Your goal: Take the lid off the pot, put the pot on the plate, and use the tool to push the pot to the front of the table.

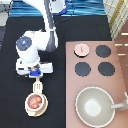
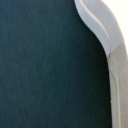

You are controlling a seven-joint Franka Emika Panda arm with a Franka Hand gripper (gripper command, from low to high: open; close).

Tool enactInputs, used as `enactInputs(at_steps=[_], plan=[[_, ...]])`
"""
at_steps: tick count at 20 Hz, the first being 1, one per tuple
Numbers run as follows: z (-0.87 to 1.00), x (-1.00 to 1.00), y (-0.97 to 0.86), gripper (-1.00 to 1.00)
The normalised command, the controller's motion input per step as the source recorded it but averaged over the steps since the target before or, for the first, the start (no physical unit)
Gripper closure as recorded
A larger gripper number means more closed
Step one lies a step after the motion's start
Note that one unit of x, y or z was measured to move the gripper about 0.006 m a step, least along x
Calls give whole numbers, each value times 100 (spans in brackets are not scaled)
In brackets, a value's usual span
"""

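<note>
Black table (image 1: 15,107) fills most of the view. Blue strip (image 1: 85,7) behind it, possibly floor. Pale tiled-looking patch (image 1: 118,15) at the exterior view's top right.

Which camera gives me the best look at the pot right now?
The exterior view. It shows the pot uncovered, reddish contents visible, sitting on the plate, with the tool between it and the end effector; the lid lies on the stove. The wrist view shows only dark table and a pale curved edge, no pot.
</note>
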Motion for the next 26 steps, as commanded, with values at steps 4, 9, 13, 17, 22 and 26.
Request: enactInputs(at_steps=[4, 9, 13, 17, 22, 26], plan=[[51, 100, 0, 100], [49, 100, 0, 100], [48, 100, 0, 100], [24, 57, -14, 100], [-5, -11, -78, 100], [-11, -23, -66, 100]])
